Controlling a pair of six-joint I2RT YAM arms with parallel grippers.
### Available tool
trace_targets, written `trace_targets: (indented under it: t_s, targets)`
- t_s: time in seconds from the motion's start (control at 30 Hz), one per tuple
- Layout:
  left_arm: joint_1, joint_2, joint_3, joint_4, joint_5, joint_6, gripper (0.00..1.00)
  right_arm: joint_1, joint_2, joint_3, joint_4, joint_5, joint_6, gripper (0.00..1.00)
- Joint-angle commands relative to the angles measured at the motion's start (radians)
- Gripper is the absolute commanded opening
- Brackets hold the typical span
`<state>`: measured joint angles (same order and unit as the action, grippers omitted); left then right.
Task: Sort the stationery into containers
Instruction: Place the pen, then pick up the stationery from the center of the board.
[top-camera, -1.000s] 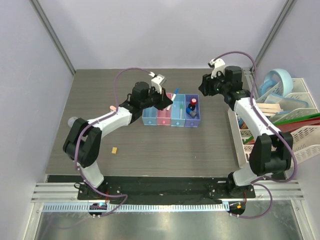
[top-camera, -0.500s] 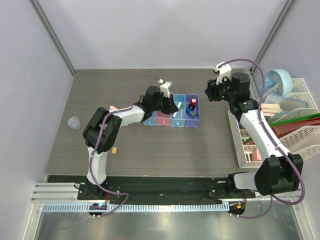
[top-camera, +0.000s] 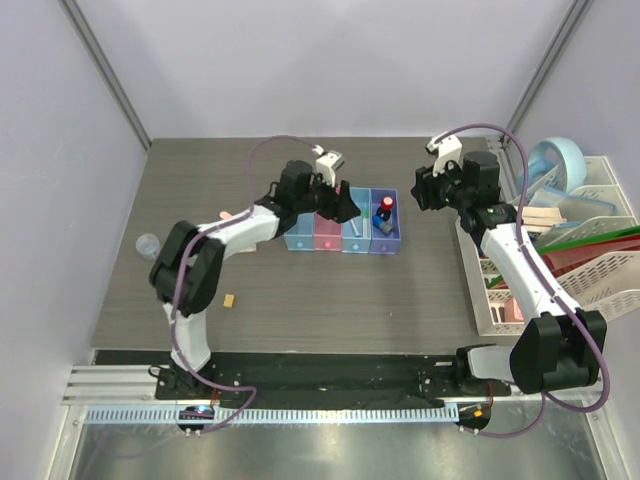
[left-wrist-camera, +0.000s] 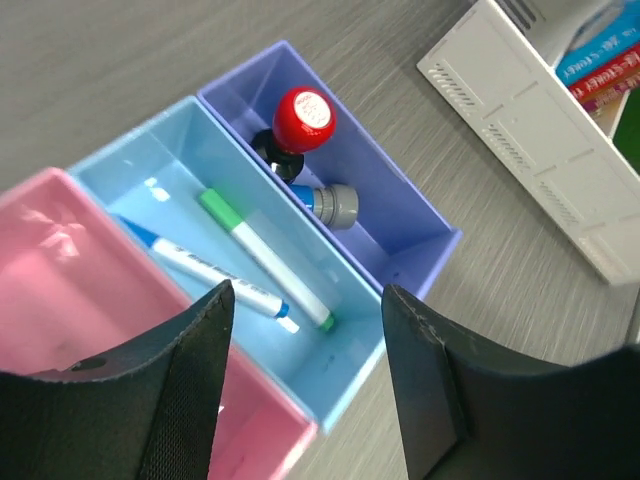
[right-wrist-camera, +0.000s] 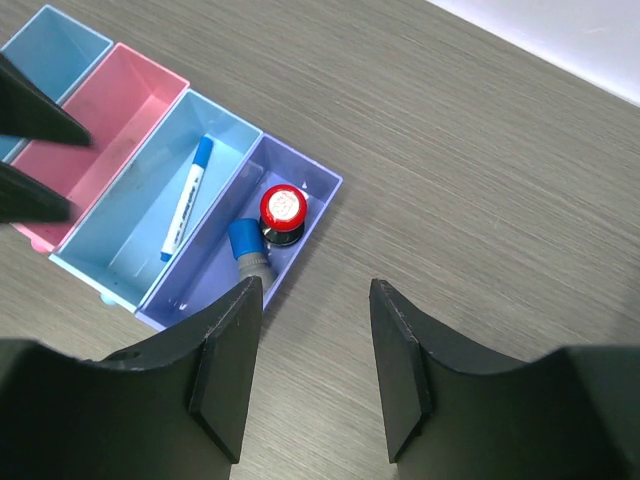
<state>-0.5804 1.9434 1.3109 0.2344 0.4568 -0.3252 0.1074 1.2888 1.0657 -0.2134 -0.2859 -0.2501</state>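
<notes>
Left claw (left-wrist-camera: 307, 295): jaws apart, empty, above light blue bin (left-wrist-camera: 140, 165).
Right claw (right-wrist-camera: 315, 290): jaws apart, empty, over worktop (right-wrist-camera: 480, 150).
Two pens (left-wrist-camera: 265, 258): lying in light blue bin.
Red-capped bottle (left-wrist-camera: 303, 118): in darker blue bin (left-wrist-camera: 400, 215).
Tan block (top-camera: 230, 299), clear roll (top-camera: 148, 244): on worktop, well apart from bins.

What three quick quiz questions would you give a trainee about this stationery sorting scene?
1. True or false: the red-capped bottle sits in the darker blue bin.
2. Which bin holds the green-tipped pen: A pink, B light blue, C darker blue?
3. Fill in: the left tool has its jaws standing ____.
Key: 1 true; 2 B, the light blue bin; 3 open.
</notes>
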Motion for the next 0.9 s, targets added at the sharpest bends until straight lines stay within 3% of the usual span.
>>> trace_targets:
  t_s: [0.0,0.1,0.17,0.3,0.33,0.4,0.5,0.63,0.73,0.87]
  targets:
    - [0.059,-0.291,-0.053,-0.137,0.014,0.219,0.62,-0.002,-0.045,0.014,-0.026,-0.07,-0.05,0.53]
    - [0.094,-0.461,-0.12,-0.347,-0.084,0.447,0.62,0.003,-0.037,0.033,-0.072,-0.13,-0.083,0.54]
    - [0.099,-0.553,-0.165,-0.502,-0.176,0.592,0.71,0.008,-0.033,0.034,-0.073,-0.144,-0.083,0.55]
    - [0.123,-0.675,-0.323,-0.573,-0.249,0.817,0.97,0.012,-0.029,0.033,-0.069,-0.183,-0.077,0.56]
    - [0.131,-0.687,-0.381,-0.593,-0.248,0.948,1.0,0.012,-0.032,0.03,-0.069,-0.191,-0.075,0.56]
    - [0.146,-0.699,-0.421,-0.616,-0.228,1.064,1.0,0.015,-0.042,0.022,-0.069,-0.199,-0.071,0.56]
    - [0.197,-0.635,-0.403,-0.719,-0.172,1.166,1.0,0.015,-0.088,0.007,-0.081,-0.2,-0.083,0.56]
    - [0.305,-0.457,-0.201,-0.962,-0.109,1.264,1.0,0.015,-0.164,-0.027,-0.087,-0.199,-0.101,0.56]
    - [0.368,-0.327,-0.077,-1.058,-0.098,1.288,1.0,0.015,-0.204,-0.049,-0.087,-0.208,-0.1,0.57]
    - [0.407,-0.235,-0.032,-1.078,-0.089,1.359,1.0,0.014,-0.223,-0.062,-0.086,-0.222,-0.087,0.57]
